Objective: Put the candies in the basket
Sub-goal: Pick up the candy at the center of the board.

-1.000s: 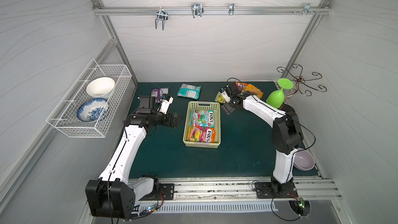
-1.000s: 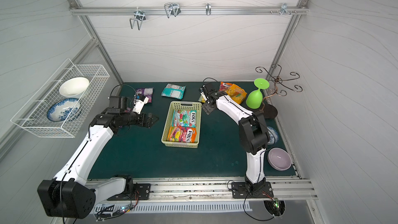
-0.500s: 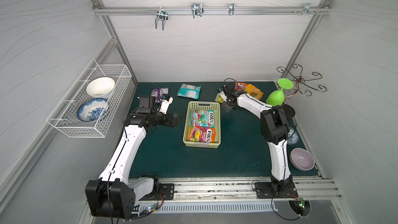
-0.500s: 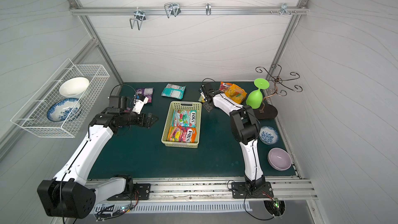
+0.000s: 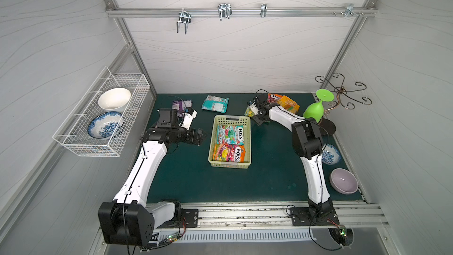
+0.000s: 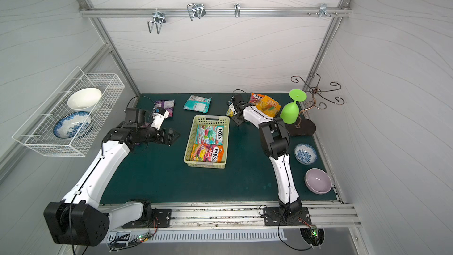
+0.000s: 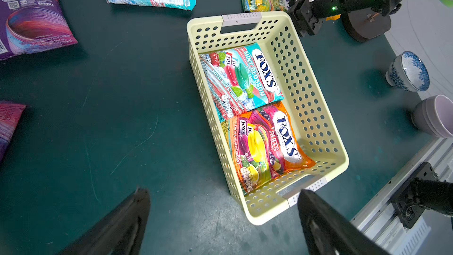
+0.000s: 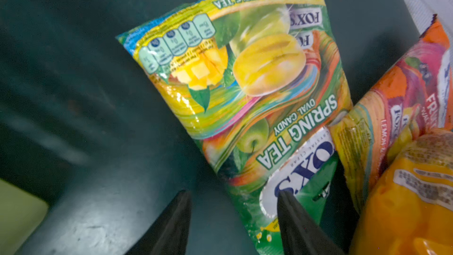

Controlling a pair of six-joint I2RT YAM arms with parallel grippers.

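Stock as we found it, left to right. On the left wall, a white wire basket (image 5: 73, 148) held a white bowl (image 5: 114, 99) and a blue-patterned bowl (image 5: 106, 125). On the dark green mat (image 5: 183, 172), towards the back, we logged a purple candy bag (image 5: 178, 104) lying flat beside the left arm's wrist. The left gripper (image 7: 221, 191) hung above bare mat, near the left side of the yellow-green basket, its jaws spread wide and holding nothing. Next came a teal candy bag (image 5: 215, 103), label side up, behind the yellow-green basket's far end. At centre stood the yellow-green basket (image 5: 231, 118), holding two candy bags flat, end to end: the Mint Blossom bag (image 5: 230, 134) at the far end and the Fruits bag (image 5: 229, 153) at the near end. Just beyond its far right corner lay the Spring Tea bag (image 8: 245, 82). The right gripper (image 8: 234, 192) stood over that bag's corner with its jaws partly apart, one finger (image 8: 301, 222) above the bag and its mate above mat; we could not tell whether either touched. Beside it lay an orange-pink bag (image 5: 273, 97), partly overlapped by a yellow-orange bag (image 5: 289, 103). Further right were a tilted green glass (image 5: 315, 111), a small patterned bowl (image 5: 331, 154) and a lilac bowl (image 5: 343, 181).
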